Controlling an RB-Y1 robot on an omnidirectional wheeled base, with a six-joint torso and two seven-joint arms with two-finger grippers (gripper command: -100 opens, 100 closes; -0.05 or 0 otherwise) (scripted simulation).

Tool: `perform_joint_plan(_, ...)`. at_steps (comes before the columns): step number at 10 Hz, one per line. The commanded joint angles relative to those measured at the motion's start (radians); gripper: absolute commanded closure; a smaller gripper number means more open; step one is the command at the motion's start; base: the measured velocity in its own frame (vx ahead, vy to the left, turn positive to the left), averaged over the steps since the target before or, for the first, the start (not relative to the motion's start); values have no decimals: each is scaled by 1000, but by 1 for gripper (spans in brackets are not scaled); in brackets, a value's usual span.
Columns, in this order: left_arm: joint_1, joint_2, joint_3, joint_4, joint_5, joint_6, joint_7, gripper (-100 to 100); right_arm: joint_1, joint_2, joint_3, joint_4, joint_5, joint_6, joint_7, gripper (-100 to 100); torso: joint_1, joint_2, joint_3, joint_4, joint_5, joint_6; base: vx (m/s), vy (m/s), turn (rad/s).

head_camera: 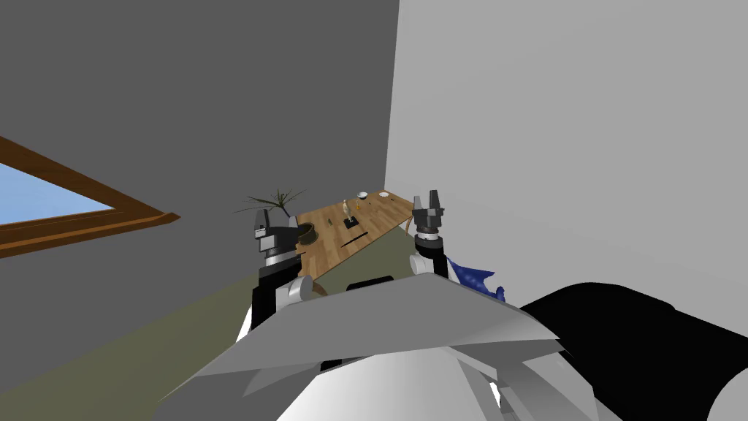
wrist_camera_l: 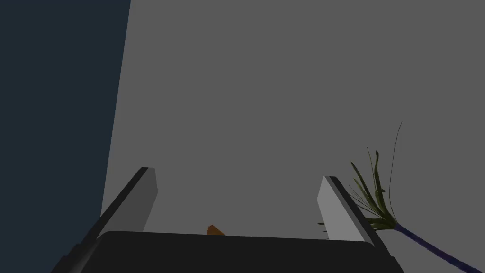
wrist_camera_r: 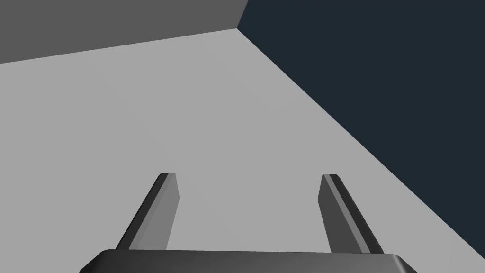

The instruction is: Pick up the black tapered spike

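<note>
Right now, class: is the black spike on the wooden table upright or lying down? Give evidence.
Lying down: the black spike shows as a thin dark line along the wooden table.

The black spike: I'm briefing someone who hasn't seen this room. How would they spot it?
Find the wooden table standing in the room's far corner. The black spike lies on its near part, to the right of the potted plant. It alone is a long, thin, dark sliver.

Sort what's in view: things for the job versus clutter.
Job: black spike, lying on the wooden table.
Lying about: potted plant, bird figurine, black block, white bowl, blue cloth off the table.
</note>
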Motion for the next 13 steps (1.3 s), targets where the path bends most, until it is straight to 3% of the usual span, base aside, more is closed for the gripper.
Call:
perform_joint_plan(1, -5, 35, 4, 8, 6, 20, 4, -100, 0, 0, 0, 0, 0, 0, 0, 0, 0, 0, 0, 0, 0, 0, 5, -16, -15)
perform_joint_plan(5, -37, 136, 26, 53, 39, 129, 29, -100, 0, 0, 0, 0, 0, 0, 0, 0, -3, -1, -1, 0, -1, 0, 15, -51, -30)
perform_joint_plan(6, -37, 136, 26, 53, 39, 141, 29, -100, 0, 0, 0, 0, 0, 0, 0, 0, -4, -2, -1, 0, -1, 0, 15, -47, -11)
perform_joint_plan(8, -62, 177, 43, 90, 64, 208, 47, -100, 0, 0, 0, 0, 0, 0, 0, 0, -3, -1, -1, 0, -1, 0, 16, -51, -45)
perform_joint_plan(13, -92, 209, 64, 136, 92, 342, 69, -100, 0, 0, 0, 0, 0, 0, 0, 0, -4, -2, -1, 0, -1, 0, 20, -51, -32)
